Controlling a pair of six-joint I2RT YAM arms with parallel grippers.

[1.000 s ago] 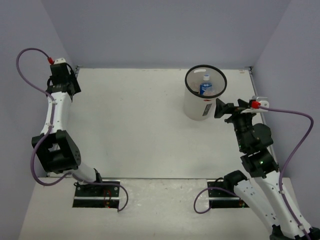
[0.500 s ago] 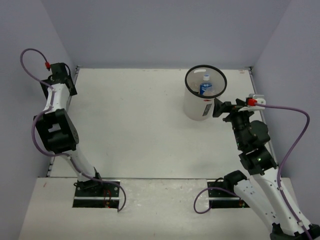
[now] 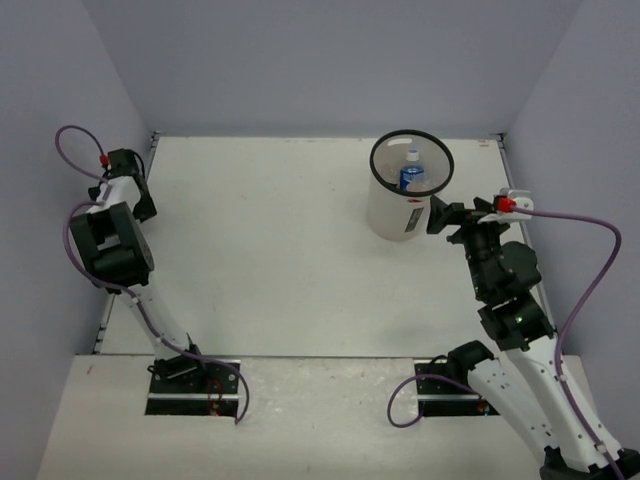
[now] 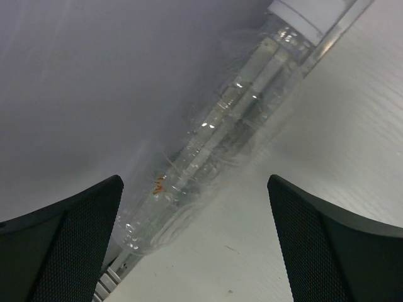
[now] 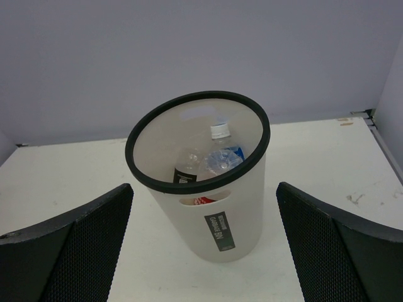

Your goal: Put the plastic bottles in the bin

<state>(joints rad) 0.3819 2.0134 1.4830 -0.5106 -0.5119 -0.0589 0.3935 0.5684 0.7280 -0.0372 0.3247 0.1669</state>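
A plain clear bottle [image 4: 233, 119] lies on its side on the table along the left wall, its white-banded end pointing away. My left gripper [image 4: 195, 251] is open just short of the bottle's base, one finger to each side and neither touching it. In the top view the left gripper [image 3: 140, 195] is low at the table's left edge, and the bottle does not show there. The white bin [image 5: 217, 214] with a black rim stands upright at the back right [image 3: 400, 215]. It holds a blue-labelled bottle [image 5: 227, 157], a black-labelled bottle [image 5: 184, 171] and something red. My right gripper [image 5: 204, 251] is open and empty, facing the bin.
Purple walls close in the table on the left, back and right. The left arm's elbow [image 3: 110, 250] is folded near the left wall. The right gripper [image 3: 440, 215] sits just to the right of the bin.
My left arm has folded down and drawn back along the left wall, bringing its gripper low to the table. The right gripper has stayed in place by the bin. The bin has not moved.
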